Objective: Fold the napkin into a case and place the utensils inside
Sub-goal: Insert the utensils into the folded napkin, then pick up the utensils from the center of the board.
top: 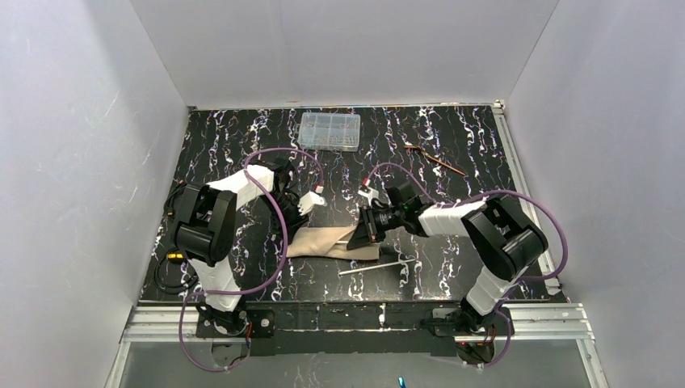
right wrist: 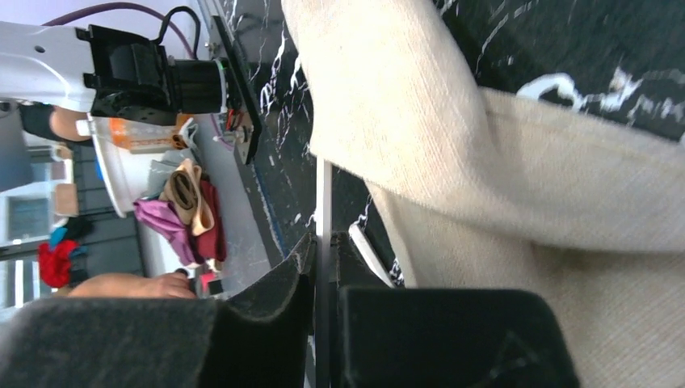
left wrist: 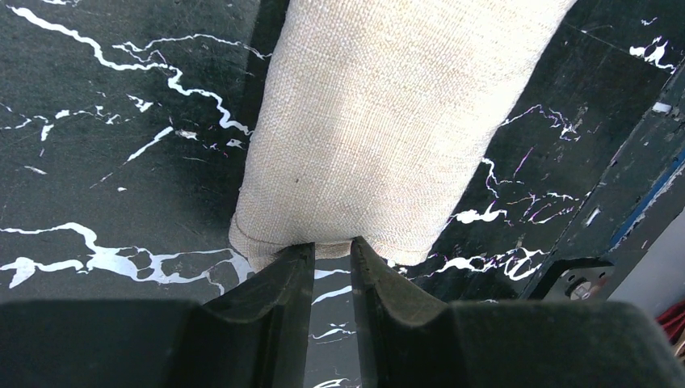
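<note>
Utensil-placing stage, by appearance. Left claw narrow at napkin end, grip unclear; right claw shut. Next: release stick in napkin, then fetch the other.

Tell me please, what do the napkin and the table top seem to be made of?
Napkin: woven cloth, perhaps linen or cotton, matte beige; the coarse weave shows.
Table top: hard, smooth, black with white veins like marble, maybe only a print.
</note>
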